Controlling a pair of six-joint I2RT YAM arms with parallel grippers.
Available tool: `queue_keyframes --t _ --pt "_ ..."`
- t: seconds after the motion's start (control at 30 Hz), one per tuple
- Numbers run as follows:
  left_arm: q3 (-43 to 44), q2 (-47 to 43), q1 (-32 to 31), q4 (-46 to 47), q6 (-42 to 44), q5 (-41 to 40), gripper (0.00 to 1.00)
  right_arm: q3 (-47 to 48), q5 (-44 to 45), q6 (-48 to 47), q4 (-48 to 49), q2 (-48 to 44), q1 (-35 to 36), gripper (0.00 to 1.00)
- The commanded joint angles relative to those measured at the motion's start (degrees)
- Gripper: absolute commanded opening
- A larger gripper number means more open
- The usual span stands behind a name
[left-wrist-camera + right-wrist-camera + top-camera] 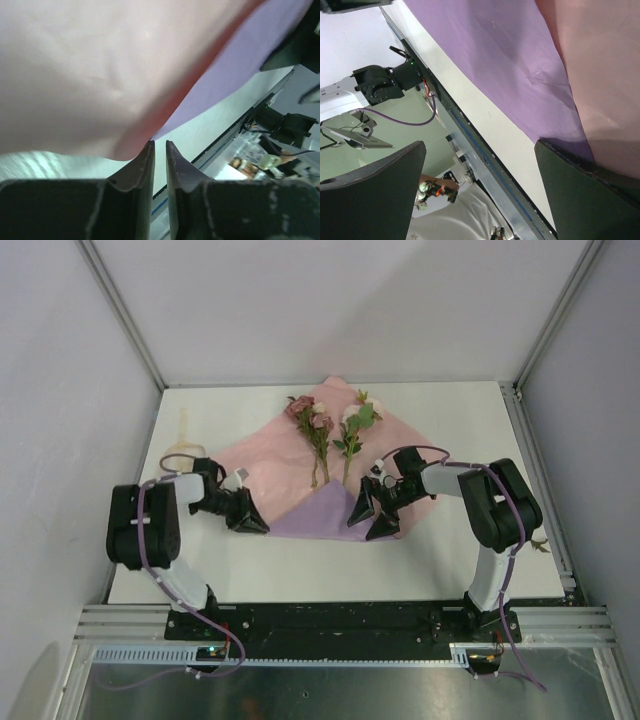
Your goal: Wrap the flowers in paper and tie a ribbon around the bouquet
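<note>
Lying mid-table on the pink face of the paper [265, 455], the flowers [325, 435] point stems toward the arms. Paper's near corner is folded over, lilac side up. Left gripper [160, 145] at the fold's left edge: fingers almost together, slim gap, paper edge at the tips, can't tell if pinched. Right gripper [480, 145] at the fold's right edge, fingers spread wide, nothing clamped. Bare table [450, 560] along the near edge.

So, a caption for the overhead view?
Pink paper bearing roses, left gripper and right gripper at its folded lilac corner.
</note>
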Motion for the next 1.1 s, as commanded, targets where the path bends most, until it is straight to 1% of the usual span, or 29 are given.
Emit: queue_keyframes --t 0.0,0.07,0.17,0.23,0.33,0.5,0.63,0.8,0.93,1.07 --pt "4.5 -14.3 -5.2 0.1 4.9 1.9 0.21 -1.7 8.3 -2.7 -0.6 -0.4 0.9 0.99" --pt "5.4 -19.4 -9.6 1.4 2.7 3.3 0.23 -1.9 8.3 -2.4 -0.1 -1.2 1.5 0.99" --pt "4.7 -21.7 -15.3 6.9 -2.3 3.6 0.23 -2.0 8.2 -2.0 0.5 -1.5 2.2 0.99" --pt "3.9 -19.6 -18.5 11.1 -5.4 3.2 0.21 -2.1 8.2 -1.8 0.7 -1.3 2.3 0.99" --pt "3.6 -13.7 -23.2 18.0 -10.2 3.3 0.18 -2.1 8.5 -1.8 0.9 -1.6 2.4 0.99" --pt "4.5 -7.1 -31.4 32.8 -18.3 2.7 0.17 -2.1 8.6 -1.9 1.1 -1.5 2.3 0.99" --pt "6.2 -2.0 -36.2 39.7 -23.2 0.6 0.13 -2.1 8.4 -1.9 1.2 -1.1 2.3 0.99" --pt "6.5 4.2 -38.4 41.6 -25.6 -3.9 0.07 -2.1 7.9 -1.9 1.1 -0.9 2.2 0.99" --pt "6.4 9.2 -37.3 40.4 -25.5 -6.6 0.04 -2.1 7.6 -2.9 -0.4 -1.9 1.4 0.99" --pt "5.9 10.5 -35.4 37.6 -23.2 -7.6 0.02 -2.1 7.6 -6.3 -4.3 -3.2 -0.4 0.99"
